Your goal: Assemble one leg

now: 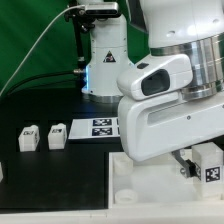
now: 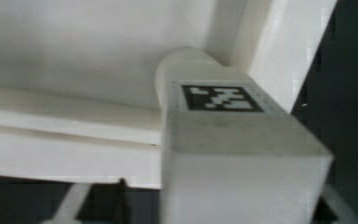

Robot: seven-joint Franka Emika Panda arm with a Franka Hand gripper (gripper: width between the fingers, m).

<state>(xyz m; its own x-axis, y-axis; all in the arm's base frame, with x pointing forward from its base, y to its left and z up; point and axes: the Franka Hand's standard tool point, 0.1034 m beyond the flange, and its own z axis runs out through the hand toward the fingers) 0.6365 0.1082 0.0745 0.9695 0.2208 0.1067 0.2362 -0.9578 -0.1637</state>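
My gripper [image 1: 198, 163] is low at the exterior view's right, closing on a white leg [image 1: 209, 163] with a black-and-white tag on its face. The leg stands on the right part of the large white square panel [image 1: 140, 190]. In the wrist view the leg [image 2: 229, 130] fills the middle, its tag facing the camera, with the panel's [image 2: 60, 110] edge right behind it. Two more legs [image 1: 28, 137] [image 1: 57, 134] lie on the black table at the left.
The marker board [image 1: 104, 126] lies flat behind the panel, near the robot's base [image 1: 103, 60]. A green backdrop closes the back. The arm's bulky white wrist [image 1: 165, 100] blocks much of the right side of the exterior view.
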